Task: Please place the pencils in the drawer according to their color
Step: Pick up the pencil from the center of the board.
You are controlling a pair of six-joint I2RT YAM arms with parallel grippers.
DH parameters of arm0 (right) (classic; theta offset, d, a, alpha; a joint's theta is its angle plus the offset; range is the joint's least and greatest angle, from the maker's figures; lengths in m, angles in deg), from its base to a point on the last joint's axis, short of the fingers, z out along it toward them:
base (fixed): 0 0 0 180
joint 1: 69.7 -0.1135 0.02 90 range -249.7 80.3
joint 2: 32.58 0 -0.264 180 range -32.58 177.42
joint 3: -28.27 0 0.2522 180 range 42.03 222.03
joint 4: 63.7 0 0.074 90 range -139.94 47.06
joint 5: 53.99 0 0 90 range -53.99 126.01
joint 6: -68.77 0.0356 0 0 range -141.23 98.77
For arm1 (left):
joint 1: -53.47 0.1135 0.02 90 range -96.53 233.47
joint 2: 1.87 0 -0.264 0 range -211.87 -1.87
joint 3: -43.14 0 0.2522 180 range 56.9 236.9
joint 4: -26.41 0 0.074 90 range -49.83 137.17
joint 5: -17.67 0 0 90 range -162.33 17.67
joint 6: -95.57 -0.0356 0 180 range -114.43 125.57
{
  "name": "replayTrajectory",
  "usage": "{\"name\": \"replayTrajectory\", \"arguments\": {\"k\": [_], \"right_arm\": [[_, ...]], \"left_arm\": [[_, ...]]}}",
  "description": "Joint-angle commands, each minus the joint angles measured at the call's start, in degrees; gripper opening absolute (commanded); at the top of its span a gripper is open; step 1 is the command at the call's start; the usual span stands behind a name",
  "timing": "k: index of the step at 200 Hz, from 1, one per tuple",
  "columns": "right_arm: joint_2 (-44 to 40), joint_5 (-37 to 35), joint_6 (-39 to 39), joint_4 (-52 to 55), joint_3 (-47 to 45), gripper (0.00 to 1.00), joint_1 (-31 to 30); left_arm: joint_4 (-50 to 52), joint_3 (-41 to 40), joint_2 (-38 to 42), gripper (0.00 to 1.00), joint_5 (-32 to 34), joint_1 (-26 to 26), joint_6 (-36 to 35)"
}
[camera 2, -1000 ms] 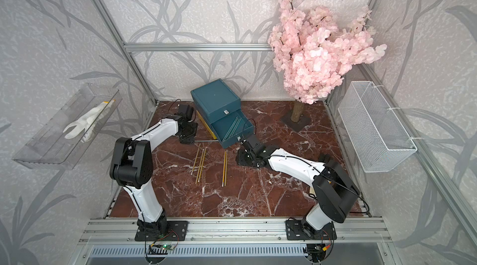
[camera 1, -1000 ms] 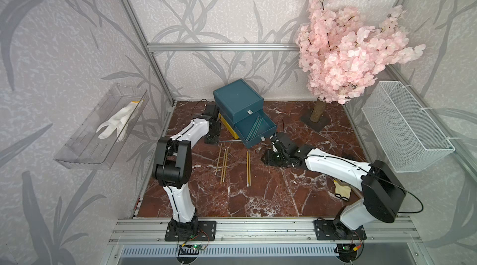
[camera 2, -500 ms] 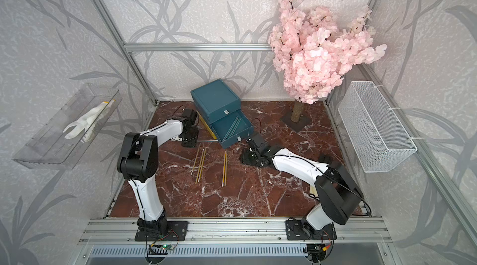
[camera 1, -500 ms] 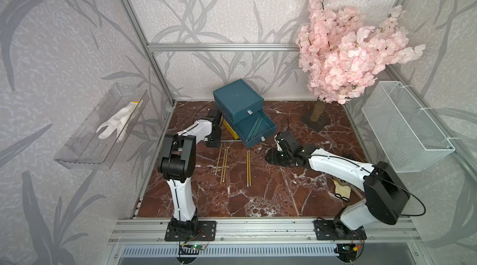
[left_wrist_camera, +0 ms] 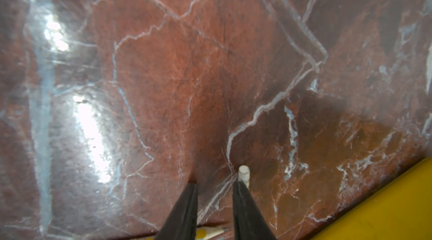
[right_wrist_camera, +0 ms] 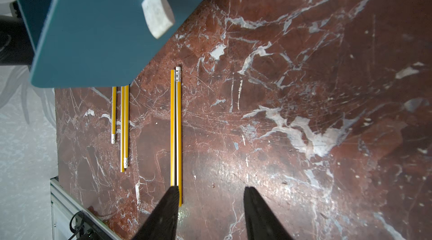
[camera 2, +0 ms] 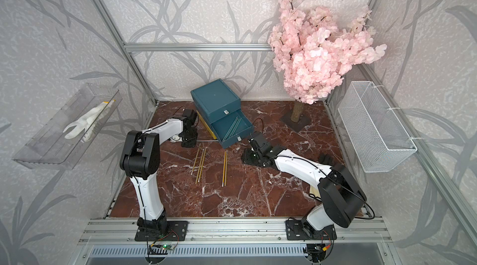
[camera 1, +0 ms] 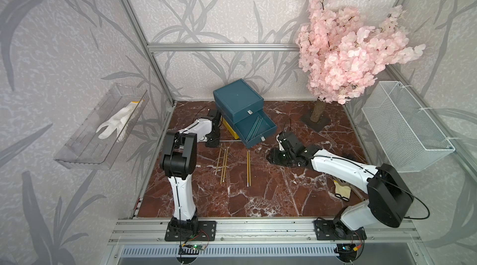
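Pencils are lying in two places around the drawer [camera 1: 237, 95], a small box of three tiers that is standing at the back of the marble counter [camera 1: 258, 194]. Its middle tier [camera 1: 258, 137] is standing pulled out, and a few teal pencils [camera 1: 254, 126] are lying inside it. The top tier is sitting closed, and the yellow tier [camera 1: 230, 130] at the bottom is showing only a little under the others. On the counter in front of the drawer, five yellow pencils are lying almost parallel: a group of three [camera 1: 223, 165] toward the left arm's side and a pair [camera 1: 248, 169] touching each other just beside it.

The left claw [left_wrist_camera: 215, 183] is reaching down to the counter right next to the yellow tier, at the drawer's left side. Its jaws are standing only a little apart, with bare counter showing between the tips. The pale end of a pencil [left_wrist_camera: 243, 172] is peeking out just beside one finger; I cannot tell whether the claw is gripping it.

The right claw [right_wrist_camera: 211, 188] is hovering low near the front corner of the open tier, under its white pull tab [right_wrist_camera: 157, 12]. Its jaws are standing about half open and are carrying nothing.

Behind the drawer's right side a pink blossom tree [camera 1: 348, 52] is standing. A white wire basket [camera 1: 402, 126] is hanging on the wall beyond it, and a clear tray [camera 1: 85, 152] with a white glove [camera 1: 116, 124] is hanging on the opposite wall
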Motion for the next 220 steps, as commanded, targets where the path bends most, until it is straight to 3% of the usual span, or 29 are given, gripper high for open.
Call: {"name": "replayTrajectory", "arguments": {"k": [1, 89, 220], "right_arm": [[-2.4, -0.9, -0.3, 0.6, -0.5, 0.48, 0.4], [-2.7, -0.7, -0.2, 0.6, -1.3, 0.48, 0.4], [-0.7, -0.1, -0.9, 2.1, 1.5, 0.47, 1.7]], "left_arm": [[3.0, 0.6, -3.8, 0.28, 0.1, 0.9, 0.2], [2.0, 2.1, -0.5, 0.48, -1.1, 1.7, -2.6], [11.2, 14.8, -9.5, 0.48, -0.4, 2.7, -3.1]]}}
